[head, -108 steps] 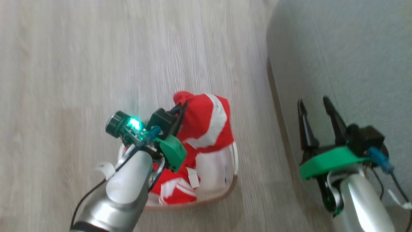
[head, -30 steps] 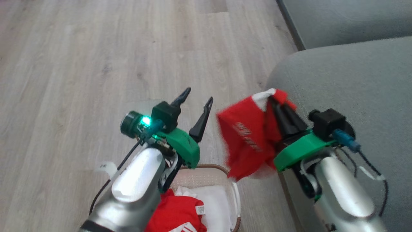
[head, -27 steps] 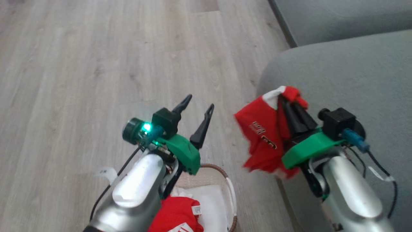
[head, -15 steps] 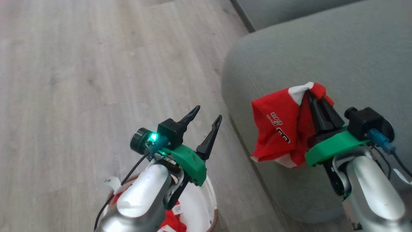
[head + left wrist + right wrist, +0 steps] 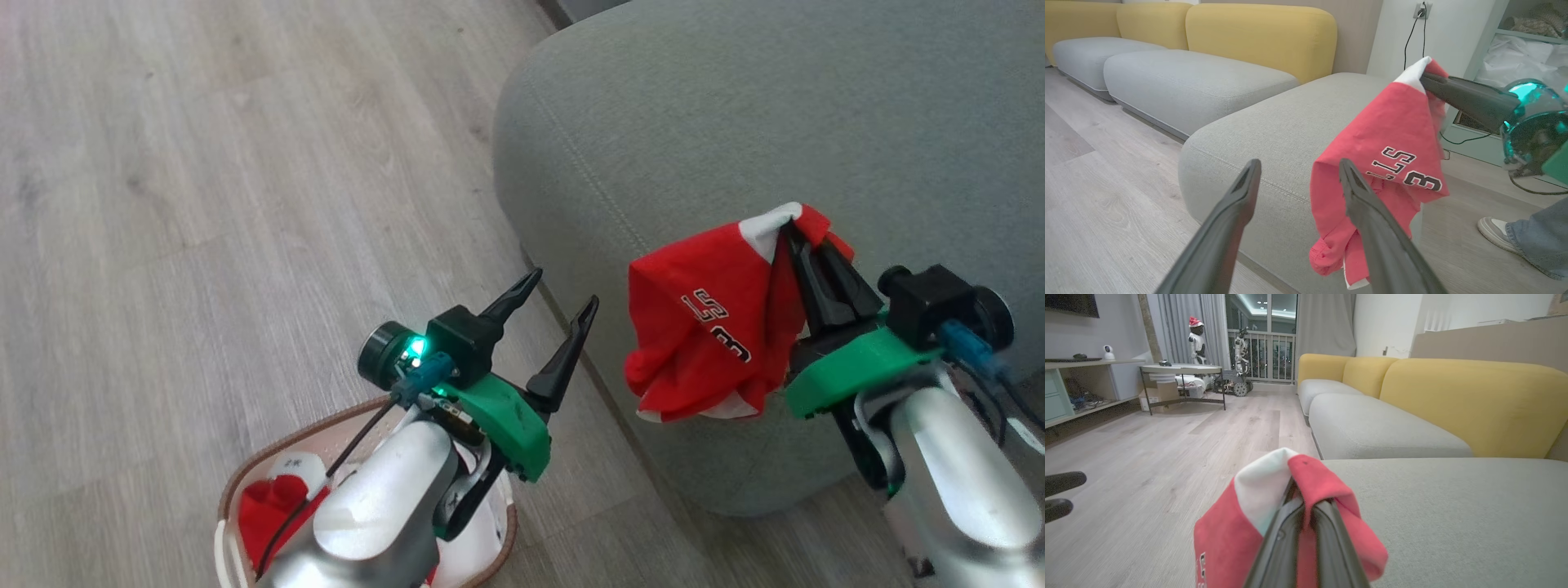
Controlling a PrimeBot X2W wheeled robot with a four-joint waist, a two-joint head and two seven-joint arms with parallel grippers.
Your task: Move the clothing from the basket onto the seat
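Observation:
My right gripper (image 5: 804, 237) is shut on a red garment of the clothing (image 5: 710, 327), which hangs over the near corner of the grey-green seat (image 5: 735, 114). In the left wrist view the same garment (image 5: 1388, 163) drapes down with dark lettering, pinched at its white edge. In the right wrist view its fold (image 5: 1298, 477) wraps my shut fingertips. My left gripper (image 5: 563, 294) stands open and empty above the floor, left of the seat. The basket (image 5: 245, 482) sits at the bottom left under my left arm, with more red clothing (image 5: 269, 506) in it.
Pale wood floor (image 5: 204, 204) spreads to the left. More grey cushions with yellow backs (image 5: 1257, 36) lie beyond the seat. A person's shoe and trouser leg (image 5: 1515, 232) stand at the right of the left wrist view. A low table (image 5: 1180, 371) stands far off.
The head camera has swung, so seat and basket shifted in the picture. My right gripper has closed on and carried the red garment from above the basket to over the seat's corner. The left gripper has opened.

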